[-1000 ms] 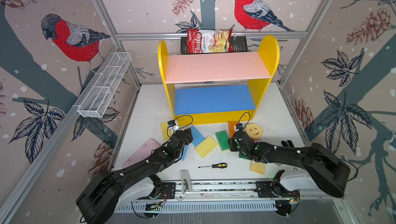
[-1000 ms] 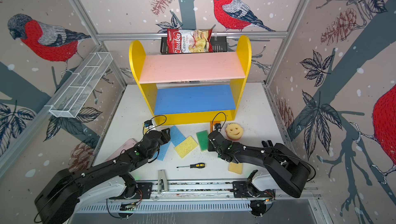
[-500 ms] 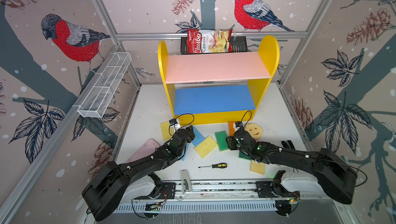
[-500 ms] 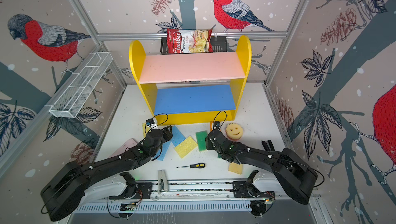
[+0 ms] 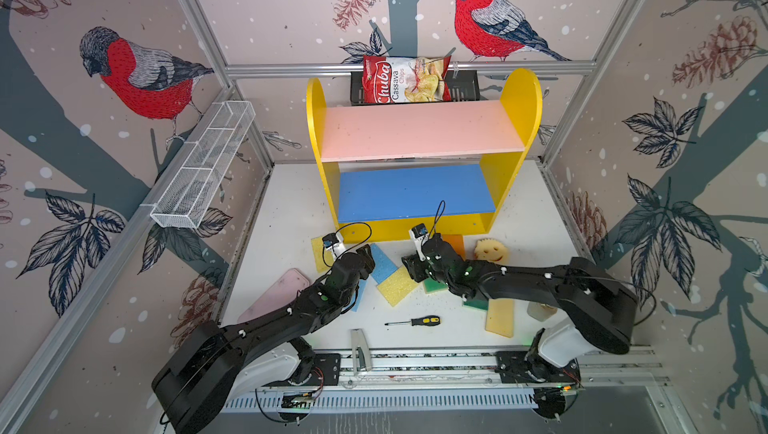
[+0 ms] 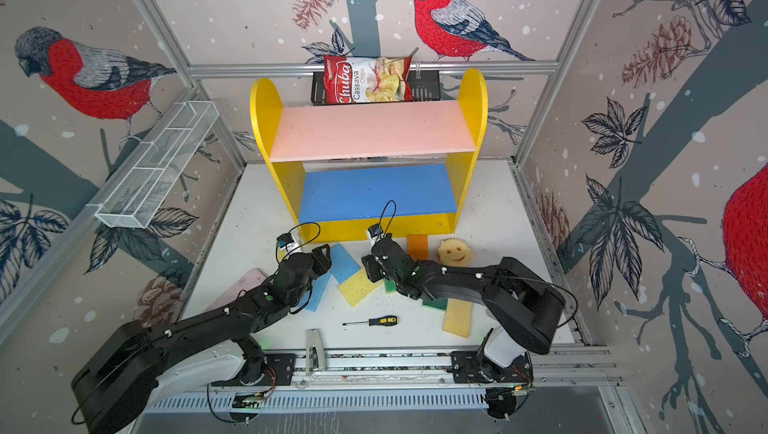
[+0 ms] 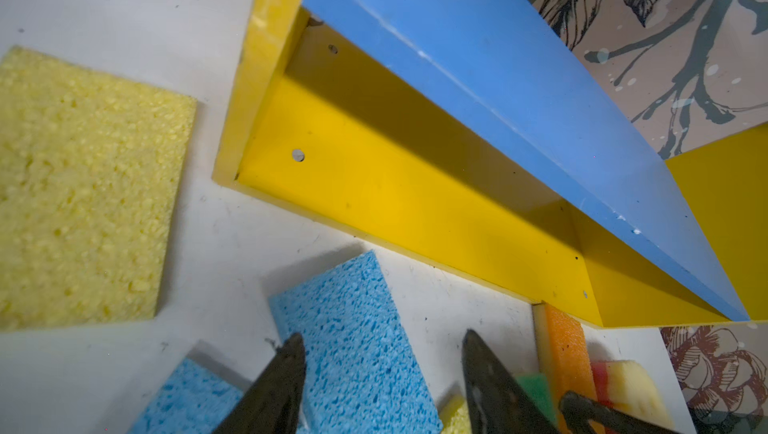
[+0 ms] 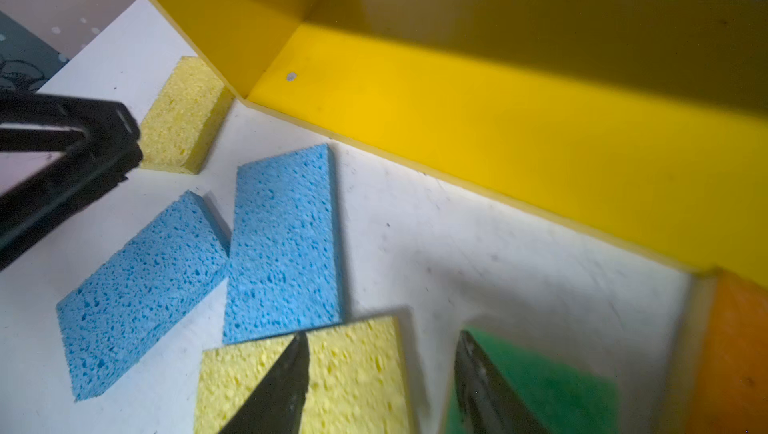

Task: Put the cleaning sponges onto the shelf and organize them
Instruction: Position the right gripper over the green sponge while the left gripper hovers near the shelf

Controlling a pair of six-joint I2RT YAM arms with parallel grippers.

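Note:
The yellow shelf (image 5: 415,228) stands at the back with bare pink and blue boards. Several sponges lie on the white floor in front of it: yellow (image 5: 320,247), blue (image 5: 384,263), yellow (image 5: 398,286), green (image 5: 434,285), orange (image 5: 455,241), and a smiley-face one (image 5: 491,250). My left gripper (image 7: 383,338) is open, its fingers standing either side of a blue sponge (image 7: 353,328). My right gripper (image 8: 382,335) is open and holds nothing, one finger over a yellow sponge (image 8: 353,369), the other over a green sponge (image 8: 540,382).
A screwdriver (image 5: 415,321) and a flat pink object (image 5: 276,295) lie near the front rail. Another yellow sponge (image 5: 500,317) lies under the right arm. A white mesh tray (image 5: 203,166) hangs on the left wall. A chips bag (image 5: 405,79) sits in the black basket behind the shelf.
My right gripper has moved left off the green sponge toward the yellow one, and its jaws have opened wider. My left gripper has stayed over the blue sponge.

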